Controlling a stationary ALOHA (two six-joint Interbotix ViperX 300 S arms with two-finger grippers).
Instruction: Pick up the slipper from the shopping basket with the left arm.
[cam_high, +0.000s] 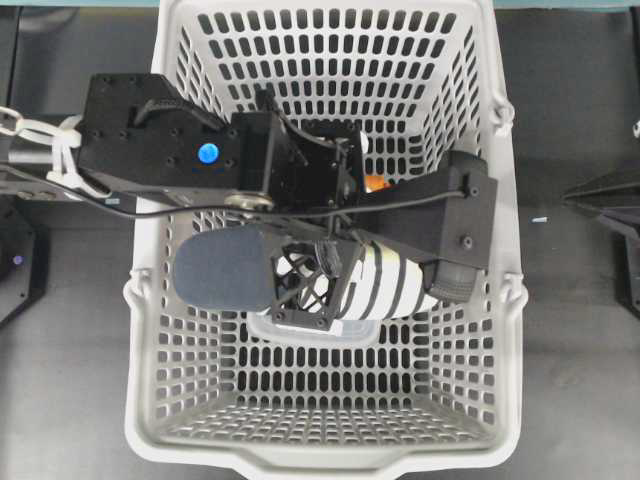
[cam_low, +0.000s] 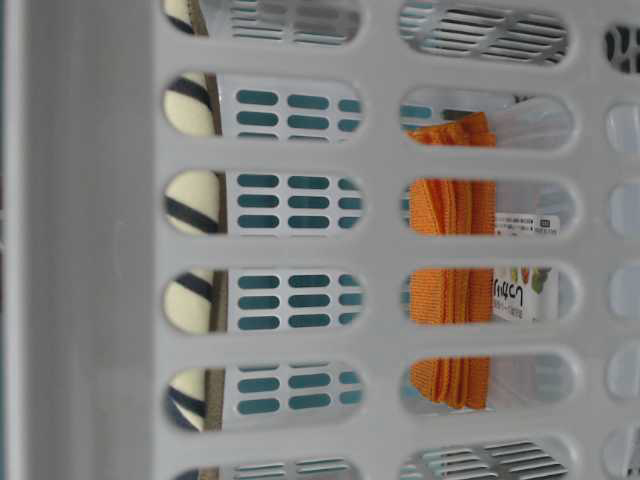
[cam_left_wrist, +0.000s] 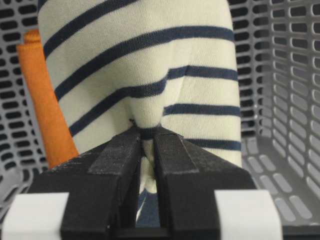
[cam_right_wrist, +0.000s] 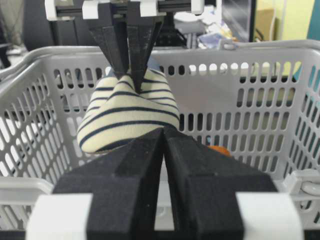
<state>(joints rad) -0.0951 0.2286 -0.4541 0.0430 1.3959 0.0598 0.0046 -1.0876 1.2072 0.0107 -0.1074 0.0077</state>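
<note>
The slipper (cam_high: 385, 285), cream with navy stripes and a navy insole (cam_high: 225, 268), is inside the light-grey shopping basket (cam_high: 150, 300). My left gripper (cam_high: 310, 285) reaches in from the left and is shut on it. In the left wrist view the jaws (cam_left_wrist: 146, 131) pinch a fold of the striped upper (cam_left_wrist: 150, 60). In the right wrist view the slipper (cam_right_wrist: 127, 117) hangs from the left gripper's fingers (cam_right_wrist: 131, 65), toe lowest, within the basket walls. My right gripper (cam_right_wrist: 164, 131) is shut and empty, outside the basket's near rim (cam_right_wrist: 25, 185).
A folded orange cloth (cam_left_wrist: 45, 110) lies in the basket beside the slipper; it also shows at table level (cam_low: 450, 220). The slotted basket walls (cam_left_wrist: 290, 100) surround the gripper. The right arm (cam_high: 610, 210) stays at the right edge.
</note>
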